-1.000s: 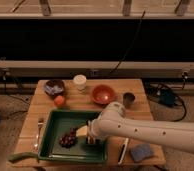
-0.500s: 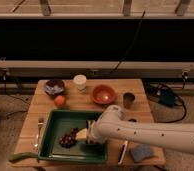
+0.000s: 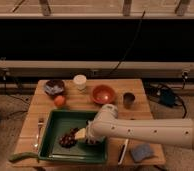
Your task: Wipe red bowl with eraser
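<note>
Scarcely shifting since earlier, end effector (image 3: 85, 136) is hovering spread, lower centre, in green tray (image 3: 50, 150) beside eraser (image 3: 67, 139); red bowl (image 3: 103, 93) is sitting upper centre. Risk: off-centre closing knocking eraser aside.

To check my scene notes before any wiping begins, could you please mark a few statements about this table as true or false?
1. The gripper is over the green tray, beside the grapes. True.
2. The red bowl sits inside the tray. False: it stands on the table, behind the tray.
3. An orange lies just in front of the purple bowl. True.
4. The blue sponge lies at the table's far left corner. False: it lies at the near right corner.
</note>
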Controlling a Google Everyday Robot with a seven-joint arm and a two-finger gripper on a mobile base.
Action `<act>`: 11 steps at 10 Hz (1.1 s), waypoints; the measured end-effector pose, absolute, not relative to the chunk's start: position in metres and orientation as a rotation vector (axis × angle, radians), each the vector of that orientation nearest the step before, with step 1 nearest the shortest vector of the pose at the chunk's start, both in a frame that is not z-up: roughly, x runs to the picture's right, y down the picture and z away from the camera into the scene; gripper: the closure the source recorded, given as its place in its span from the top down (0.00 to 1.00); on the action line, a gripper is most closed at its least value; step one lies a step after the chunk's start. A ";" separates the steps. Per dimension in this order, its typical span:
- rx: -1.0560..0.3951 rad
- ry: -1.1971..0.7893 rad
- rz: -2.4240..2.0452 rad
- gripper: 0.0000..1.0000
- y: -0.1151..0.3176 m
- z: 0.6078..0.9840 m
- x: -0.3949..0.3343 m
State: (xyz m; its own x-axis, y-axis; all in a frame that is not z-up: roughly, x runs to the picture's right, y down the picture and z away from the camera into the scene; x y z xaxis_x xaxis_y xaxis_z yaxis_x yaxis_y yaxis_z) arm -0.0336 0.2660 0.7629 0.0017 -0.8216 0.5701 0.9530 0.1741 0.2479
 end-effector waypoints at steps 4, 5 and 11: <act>-0.274 -0.667 -1.470 0.80 0.267 0.779 -0.030; -0.283 -0.657 -1.477 0.80 0.269 0.781 -0.028; -0.326 -0.600 -1.491 0.24 0.274 0.781 -0.012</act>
